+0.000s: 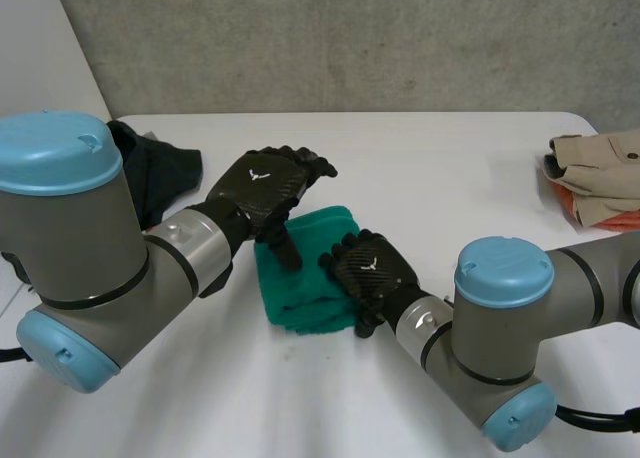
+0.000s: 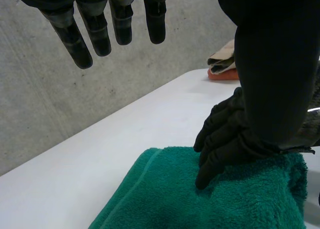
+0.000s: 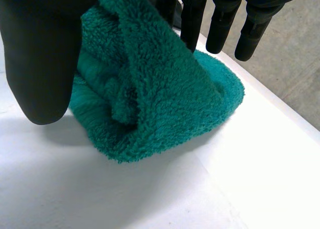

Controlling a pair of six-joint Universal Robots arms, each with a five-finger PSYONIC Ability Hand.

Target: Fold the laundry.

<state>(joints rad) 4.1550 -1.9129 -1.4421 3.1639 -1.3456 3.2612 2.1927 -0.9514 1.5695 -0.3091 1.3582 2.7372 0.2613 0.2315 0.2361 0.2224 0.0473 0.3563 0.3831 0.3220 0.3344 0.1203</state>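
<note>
Green towel [image 1: 303, 283] lies folded into a rough square at centre of table [image 1: 450, 178]. R hand [image 1: 372, 270] is on its 3 o'clock edge, with a raised fold pinched btwn thumb [image 3: 40, 64] and fingers [image 3: 220, 24]. L hand [image 1: 268, 186] hovers over towel's 11 o'clock corner, fingers [image 2: 95, 34] straight, holding nothing. Dark garment [image 1: 165, 173] at table's 10 o'clock, beige clothes [image 1: 600, 163] at 3.
</note>
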